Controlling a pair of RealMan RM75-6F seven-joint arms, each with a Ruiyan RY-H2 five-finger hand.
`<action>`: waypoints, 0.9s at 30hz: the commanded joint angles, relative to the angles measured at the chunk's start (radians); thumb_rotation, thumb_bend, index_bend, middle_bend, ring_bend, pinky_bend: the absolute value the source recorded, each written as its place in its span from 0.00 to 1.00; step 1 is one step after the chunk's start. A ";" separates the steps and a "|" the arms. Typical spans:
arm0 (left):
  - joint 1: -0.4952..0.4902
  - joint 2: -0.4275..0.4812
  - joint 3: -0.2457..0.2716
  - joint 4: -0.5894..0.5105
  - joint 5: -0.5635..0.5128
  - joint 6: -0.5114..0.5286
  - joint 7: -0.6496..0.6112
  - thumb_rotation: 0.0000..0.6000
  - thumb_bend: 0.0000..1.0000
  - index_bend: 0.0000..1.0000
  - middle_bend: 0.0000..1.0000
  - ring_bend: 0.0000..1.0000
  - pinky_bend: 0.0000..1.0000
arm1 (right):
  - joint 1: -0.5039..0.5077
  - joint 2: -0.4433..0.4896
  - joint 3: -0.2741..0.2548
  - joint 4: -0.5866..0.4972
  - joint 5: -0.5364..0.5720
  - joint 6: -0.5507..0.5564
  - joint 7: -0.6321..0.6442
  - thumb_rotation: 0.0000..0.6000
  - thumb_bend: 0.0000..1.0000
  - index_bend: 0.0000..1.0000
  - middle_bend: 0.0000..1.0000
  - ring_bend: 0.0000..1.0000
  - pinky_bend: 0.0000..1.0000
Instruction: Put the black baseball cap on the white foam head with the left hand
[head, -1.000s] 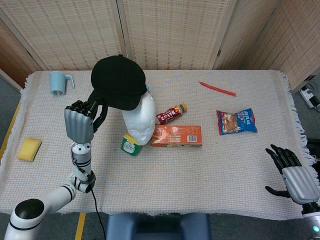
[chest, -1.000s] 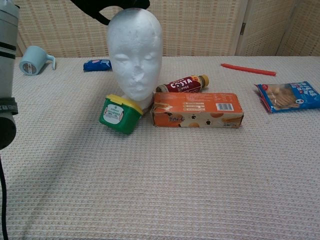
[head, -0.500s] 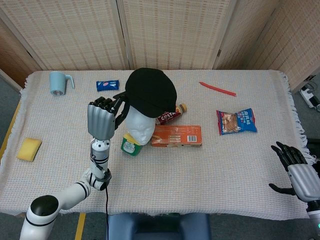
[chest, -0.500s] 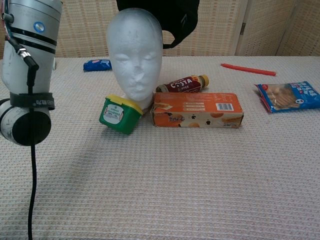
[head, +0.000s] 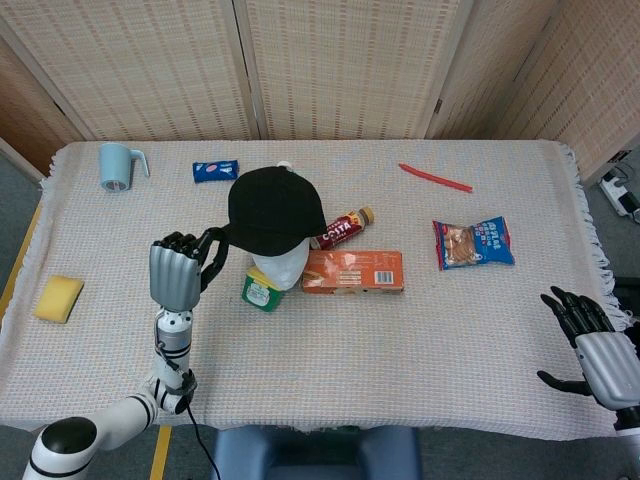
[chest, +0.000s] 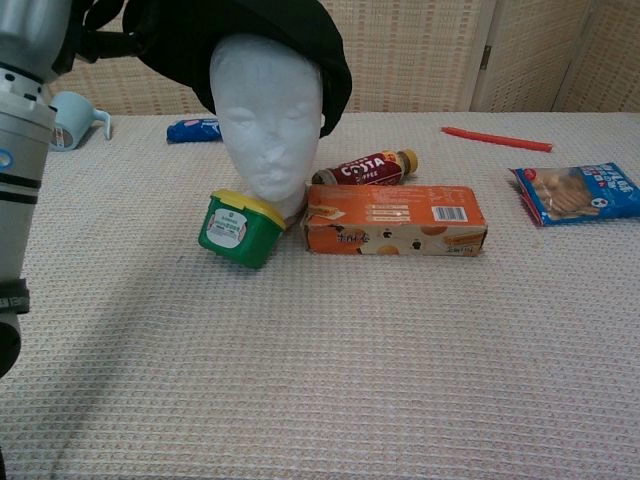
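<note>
The black baseball cap (head: 272, 208) sits over the crown of the white foam head (head: 283, 267), which stands upright in the middle of the table. In the chest view the cap (chest: 240, 40) covers the top of the foam head (chest: 268, 125) and hangs lower on the side away from my left hand. My left hand (head: 177, 272) is just left of the head, fingers curled around the cap's edge. My right hand (head: 590, 340) hovers at the front right corner, fingers spread, holding nothing.
A green tub with a yellow lid (head: 261, 290) leans by the foam head's base. An orange box (head: 353, 271) and a Costa bottle (head: 341, 229) lie just right of it. Further off are a snack bag (head: 473, 243), red pen (head: 435, 177), blue cup (head: 116, 165), blue packet (head: 215, 171) and yellow sponge (head: 58, 298).
My left hand has carried the cap from the left, over and past the foam head, then back and down so that it now sits on the crown. The right hand has stayed put.
</note>
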 joint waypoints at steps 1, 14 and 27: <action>0.045 -0.002 0.033 -0.024 0.022 0.030 -0.032 1.00 0.54 0.78 1.00 1.00 1.00 | -0.001 -0.002 0.000 -0.001 0.001 0.000 -0.005 1.00 0.04 0.00 0.00 0.00 0.00; 0.113 -0.005 0.109 -0.131 0.134 0.055 0.026 1.00 0.45 0.55 1.00 1.00 1.00 | -0.004 0.000 -0.001 -0.001 0.000 0.003 -0.004 1.00 0.04 0.00 0.00 0.00 0.00; 0.149 0.034 0.089 -0.179 0.126 -0.016 0.062 1.00 0.24 0.09 1.00 1.00 1.00 | -0.005 -0.002 0.000 0.002 0.001 0.004 -0.009 1.00 0.05 0.00 0.00 0.00 0.00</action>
